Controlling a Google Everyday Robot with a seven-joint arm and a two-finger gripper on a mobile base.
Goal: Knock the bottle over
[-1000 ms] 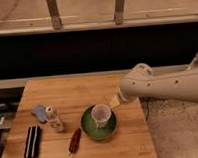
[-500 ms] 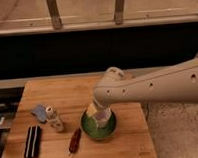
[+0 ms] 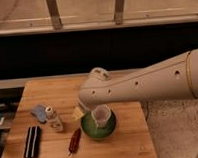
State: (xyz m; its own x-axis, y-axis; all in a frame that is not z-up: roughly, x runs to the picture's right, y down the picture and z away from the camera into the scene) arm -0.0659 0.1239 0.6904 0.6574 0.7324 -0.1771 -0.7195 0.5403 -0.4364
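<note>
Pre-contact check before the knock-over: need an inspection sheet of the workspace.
Surface: wooden table.
Job's things: bottle upright, left side, beside blue cloth.
Clutter: white cup on green saucer; black striped block; red-brown stick.
Grippers: end effector raised between bottle and cup, appears clear of bottle.
Cables: thin dark one by table's right edge.
Surroundings: dark wall behind, rail posts above; speckled floor right.

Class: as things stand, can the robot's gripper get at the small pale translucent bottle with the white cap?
Probably yes: the gripper hangs between the small pale white-capped bottle and the white cup, nothing blocking the gap.
</note>
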